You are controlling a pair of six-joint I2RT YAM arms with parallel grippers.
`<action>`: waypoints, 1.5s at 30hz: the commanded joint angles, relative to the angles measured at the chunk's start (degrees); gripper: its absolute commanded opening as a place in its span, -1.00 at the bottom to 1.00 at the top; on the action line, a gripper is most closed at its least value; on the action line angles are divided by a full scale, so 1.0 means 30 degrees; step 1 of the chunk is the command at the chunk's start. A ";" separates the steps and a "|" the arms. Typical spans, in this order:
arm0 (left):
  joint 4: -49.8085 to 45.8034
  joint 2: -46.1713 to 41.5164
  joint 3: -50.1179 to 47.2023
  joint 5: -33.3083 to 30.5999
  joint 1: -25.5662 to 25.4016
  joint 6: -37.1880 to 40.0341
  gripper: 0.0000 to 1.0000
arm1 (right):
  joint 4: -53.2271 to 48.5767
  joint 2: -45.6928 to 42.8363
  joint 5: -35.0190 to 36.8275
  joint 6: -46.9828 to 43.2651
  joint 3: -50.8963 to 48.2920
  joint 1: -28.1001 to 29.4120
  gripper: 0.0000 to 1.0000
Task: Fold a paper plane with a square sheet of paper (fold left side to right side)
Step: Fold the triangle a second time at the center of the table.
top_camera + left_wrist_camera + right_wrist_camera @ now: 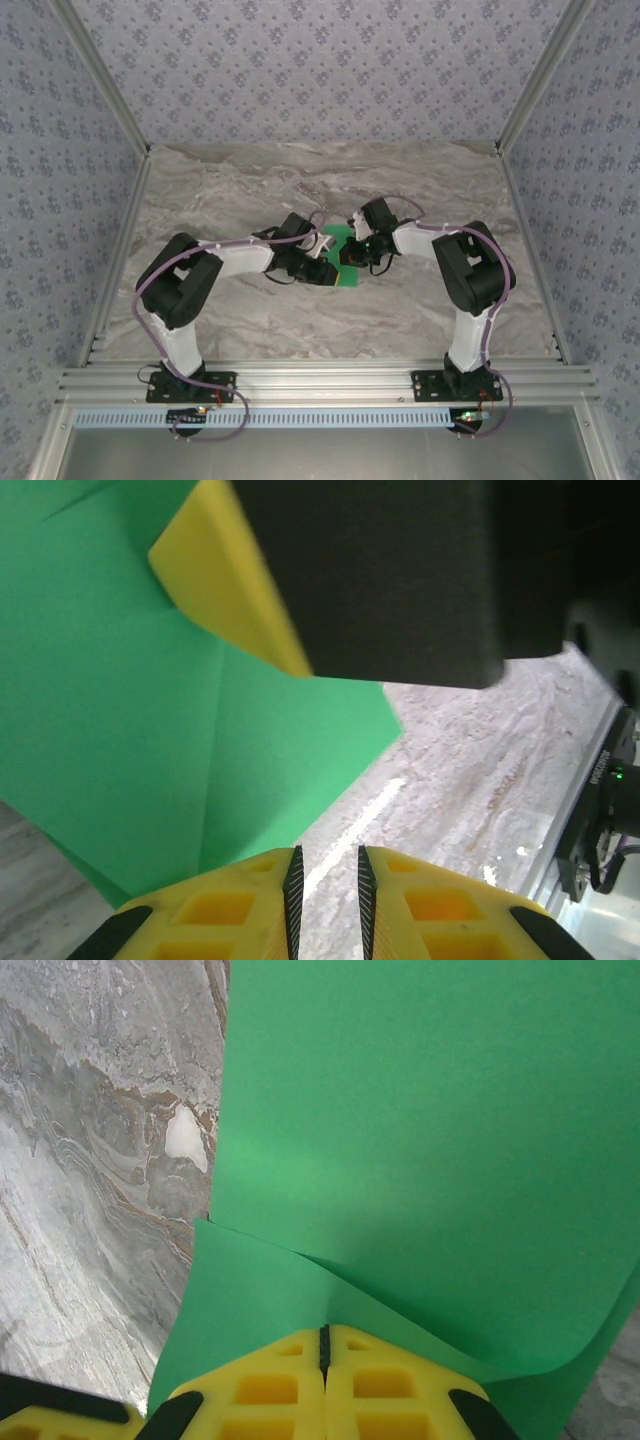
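Observation:
The square sheet of paper (347, 275) is bright green and lies partly folded at the middle of the marble table, between my two grippers. In the left wrist view the paper (120, 710) shows a crease and a pointed corner. My left gripper (327, 855) (325, 272) hovers at that paper's edge, its jaws a little apart with only bare table showing between them. Both yellow fingers (230, 580) of the right gripper rest on the sheet. My right gripper (323, 1330) (362, 250) is shut, its tips pressed against the paper (420, 1110) where an upper layer curls over a lower one.
The marble table (250, 180) stretches open behind and to both sides of the sheet. An aluminium rail (320, 380) runs along the near edge, with the arm bases on it. Patterned walls and frame posts close in the sides and back.

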 commanded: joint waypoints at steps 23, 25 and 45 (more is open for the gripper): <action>0.0546 0.0834 -0.0491 -0.1024 0.0018 -0.0086 -0.57 | -0.1907 0.0781 0.1100 -0.0685 0.0224 0.0168 -0.92; 0.0793 0.0885 -0.0675 -0.1016 0.0002 -0.0215 -0.57 | -0.1983 0.0781 0.1101 -0.0659 0.0291 0.0153 -0.92; 0.2008 0.0490 -0.2266 -0.1036 0.0021 -0.0576 -0.98 | 0.2404 -0.2740 -0.2602 0.0329 -0.2236 -0.0034 -0.97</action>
